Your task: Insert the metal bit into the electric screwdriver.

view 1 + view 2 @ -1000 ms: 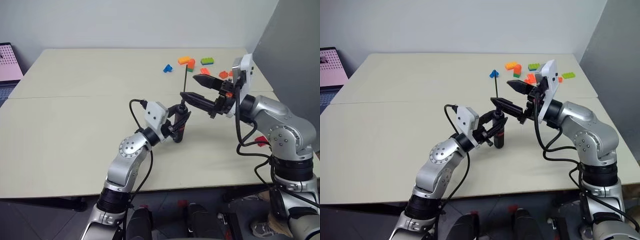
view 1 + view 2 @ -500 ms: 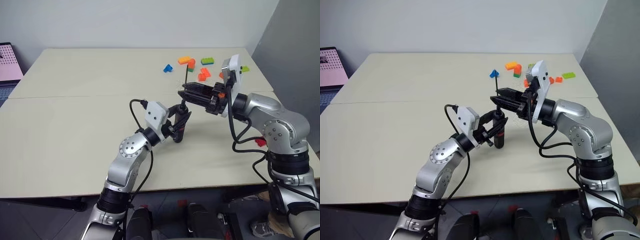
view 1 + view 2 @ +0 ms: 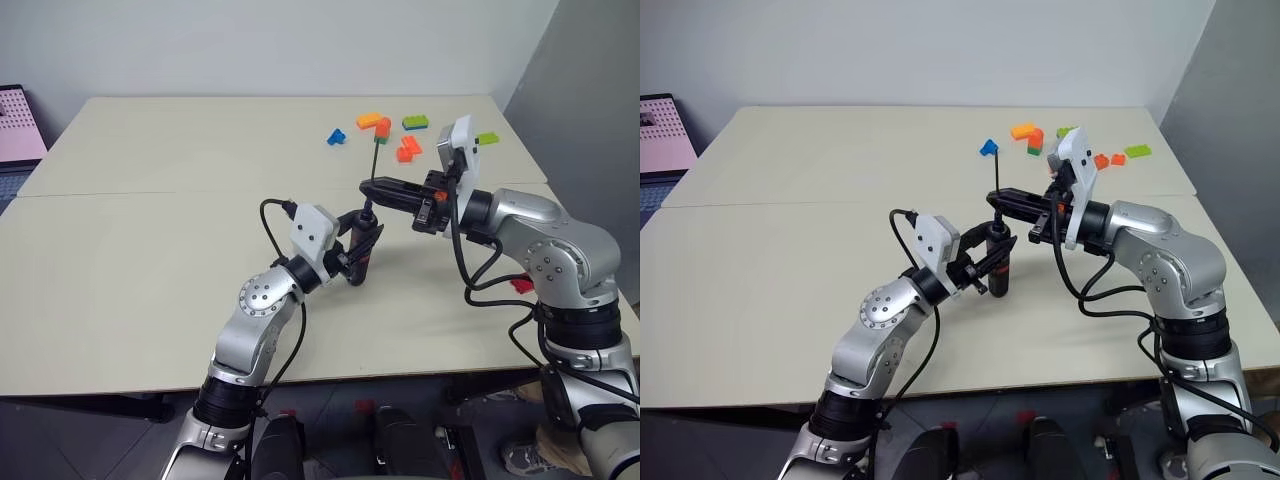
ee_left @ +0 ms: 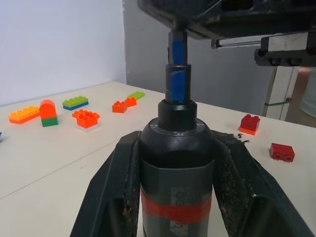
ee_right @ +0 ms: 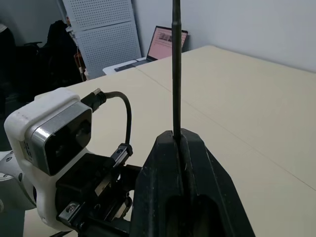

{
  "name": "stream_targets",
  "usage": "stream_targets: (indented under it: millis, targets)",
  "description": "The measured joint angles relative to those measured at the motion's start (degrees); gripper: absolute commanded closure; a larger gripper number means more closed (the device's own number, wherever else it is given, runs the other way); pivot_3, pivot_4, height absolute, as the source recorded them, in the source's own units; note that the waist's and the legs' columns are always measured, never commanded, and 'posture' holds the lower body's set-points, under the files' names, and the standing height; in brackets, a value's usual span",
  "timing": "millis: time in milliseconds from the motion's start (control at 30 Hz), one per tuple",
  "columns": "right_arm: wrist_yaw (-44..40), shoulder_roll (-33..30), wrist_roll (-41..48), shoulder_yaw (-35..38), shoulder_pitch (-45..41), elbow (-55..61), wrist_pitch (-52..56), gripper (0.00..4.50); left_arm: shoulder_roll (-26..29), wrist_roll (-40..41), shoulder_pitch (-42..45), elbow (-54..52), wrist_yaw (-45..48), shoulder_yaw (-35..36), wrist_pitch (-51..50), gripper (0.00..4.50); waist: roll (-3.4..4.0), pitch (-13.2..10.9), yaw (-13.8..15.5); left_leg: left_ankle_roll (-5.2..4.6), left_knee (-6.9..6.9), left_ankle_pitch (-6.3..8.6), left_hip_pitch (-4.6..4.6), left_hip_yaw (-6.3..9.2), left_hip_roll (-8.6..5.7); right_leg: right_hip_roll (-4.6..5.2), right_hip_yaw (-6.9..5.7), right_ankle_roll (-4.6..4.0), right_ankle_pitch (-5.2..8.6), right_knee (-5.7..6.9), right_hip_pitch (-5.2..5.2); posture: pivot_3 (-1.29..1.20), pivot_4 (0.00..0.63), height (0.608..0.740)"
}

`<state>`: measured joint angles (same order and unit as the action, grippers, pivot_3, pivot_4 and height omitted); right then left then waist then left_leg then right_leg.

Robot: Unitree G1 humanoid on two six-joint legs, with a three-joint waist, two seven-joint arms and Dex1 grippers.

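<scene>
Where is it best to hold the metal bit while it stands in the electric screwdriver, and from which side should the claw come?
Grip the metal bit low on its bare shaft, just above the electric screwdriver, coming in level from the side. It stands upright and thin, so flat fingers pinching across it probably keep it straight. The right claw holds it this way.

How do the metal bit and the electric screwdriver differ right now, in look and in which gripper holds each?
The metal bit is a thin bare grey rod; the electric screwdriver is a thick black cylinder with a red band. The right gripper is shut on the bit; the left gripper is shut on the screwdriver. Both stand upright, bit above screwdriver.
</scene>
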<state>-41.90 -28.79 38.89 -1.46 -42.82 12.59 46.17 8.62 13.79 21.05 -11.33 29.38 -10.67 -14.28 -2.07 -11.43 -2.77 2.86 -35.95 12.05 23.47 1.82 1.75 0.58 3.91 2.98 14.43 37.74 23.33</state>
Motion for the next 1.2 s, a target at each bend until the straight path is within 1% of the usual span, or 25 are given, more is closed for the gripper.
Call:
stream_targets:
  millis: [233, 267, 300, 333, 433, 667, 733, 833, 867, 1000, 1033, 1133, 1200]
  targets:
    - [-0.97, -0.34, -1.2, -0.29, 0.37, 0.65, -0.88, 4.5, 0.02, -0.01, -0.08, -0.08, 0.01, -0.03, 0.1, 2.85, 0.0, 0.0, 0.06, 0.0, 0.0, 0.0, 0.0, 0.0, 0.0, 0.0, 0.0, 0.0, 0.0, 0.0, 0.0, 0.0, 0.15, 0.74]
    - [-1.04, -0.34, -1.18, -0.21, 0.48, 0.75, -0.88, 4.08, 0.02, -0.02, -0.08, -0.08, 0.01, -0.04, 0.11, 2.85, 0.0, 0.0, 0.07, 0.0, 0.0, 0.0, 0.0, 0.0, 0.0, 0.0, 0.0, 0.0, 0.0, 0.0, 0.0, 0.0, 0.15, 0.74]
    - [-1.21, -0.38, -1.15, -0.1, 0.65, 0.85, -0.84, 4.02, 0.02, -0.02, -0.08, -0.08, 0.01, -0.07, 0.12, 2.85, 0.0, 0.0, 0.09, 0.0, 0.0, 0.0, 0.0, 0.0, 0.0, 0.0, 0.0, 0.0, 0.0, 0.0, 0.0, 0.0, 0.15, 0.74]
    - [-1.61, -0.46, -1.07, -0.07, 0.88, 0.93, -0.77, 3.84, 0.0, -0.02, -0.08, -0.09, 0.01, -0.1, 0.13, 2.85, 0.0, 0.0, 0.11, 0.0, 0.0, 0.0, 0.0, 0.0, 0.0, 0.0, 0.0, 0.0, 0.0, 0.0, 0.0, 0.0, 0.15, 0.74]
    - [-2.31, -0.91, -0.51, 0.02, 1.4, 1.41, -0.57, 3.19, -0.02, -0.02, -0.07, -0.07, -0.01, -0.13, 0.11, 2.85, 0.0, 0.0, 0.16, 0.0, 0.0, 0.0, 0.0, 0.0, 0.0, 0.0, 0.0, 0.0, 0.0, 0.0, 0.0, 0.0, 0.15, 0.74]
    - [-3.29, -3.9, 0.23, 1.13, 1.57, 2.44, -0.56, 1.37, 0.14, -0.02, -0.05, -0.07, 0.03, -0.14, 0.09, 2.85, 0.0, 0.0, 0.31, 0.0, -0.01, 0.0, 0.0, 0.0, 0.0, 0.0, 0.0, 0.0, 0.0, 0.0, 0.0, 0.0, 0.15, 0.74]
    - [-3.56, -5.26, 0.17, 2.26, 1.66, 2.46, -0.7, 1.35, 0.43, -0.17, 0.14, -0.07, 0.1, -0.24, 0.04, 2.85, 0.0, 0.0, 0.41, 0.0, -0.01, 0.0, 0.0, 0.0, 0.0, 0.0, 0.0, -0.01, 0.0, -0.01, 0.0, 0.0, 0.15, 0.74]
    - [-4.79, -9.88, -0.54, 3.77, 2.47, 2.62, -1.02, 1.35, 2.92, -1.95, 2.43, 0.21, 1.43, -1.59, -0.19, 2.85, 0.0, -0.01, 0.82, 0.0, -0.02, 0.0, 0.14, 0.01, -0.01, 0.0, -0.02, -0.01, 0.0, -0.01, 0.14, 0.0, 0.15, 0.74]
    - [-5.6, -12.36, -1.25, 4.29, 3.4, 2.7, -1.51, 1.35, 5.35, -4.35, 5.16, 0.84, 2.56, -3.2, -0.03, 2.85, -0.01, -0.01, 0.92, 0.0, -0.03, 0.0, 0.29, 0.04, -0.01, -0.02, -0.07, -0.01, -0.01, 0.0, 0.27, 0.0, 0.15, 0.74]
    - [-7.66, -18.33, -3.98, 5.38, 6.21, 3.01, -3.49, 1.35, 13.24, -11.32, 15.18, 5.42, 6.37, -5.02, 0.63, 2.85, 0.01, -0.03, 0.98, 0.0, -0.04, 0.0, 0.43, 0.01, -0.02, -0.02, -0.04, 0.02, -0.04, 0.03, 0.42, 0.0, 0.15, 0.74]
    - [-8.83, -20.96, -5.35, 5.92, 7.59, 3.3, -4.85, 1.35, 16.14, -13.65, 19.85, 8.83, 9.27, -6.53, 0.72, 2.85, 0.02, -0.03, 0.95, 0.0, -0.02, 0.0, 0.44, -0.02, -0.03, -0.02, 0.0, 0.02, -0.04, -0.01, 0.46, 0.0, 0.15, 0.74]
    - [-11.2, -25.57, -7.09, 7.02, 9.64, 4.48, -6.73, 1.35, 20.95, -18.59, 27.46, 18.37, 14.52, -9.95, 2.43, 2.86, 0.04, -0.04, 0.93, 0.0, 0.06, 0.0, 0.48, -0.05, -0.04, -0.01, -0.01, 0.03, -0.03, -0.1, 0.5, 0.0, 0.15, 0.74]
    - [-13.07, -28.78, -7.93, 7.56, 11.2, 6.52, -7.38, 1.35, 22.95, -23.31, 32.22, 28.91, 17.75, -13.32, 7.89, 2.86, 0.04, -0.05, 0.72, -0.01, 0.1, 0.0, 0.51, -0.09, -0.03, -0.01, 0.03, 0.03, -0.02, -0.15, 0.54, 0.0, 0.15, 0.74]
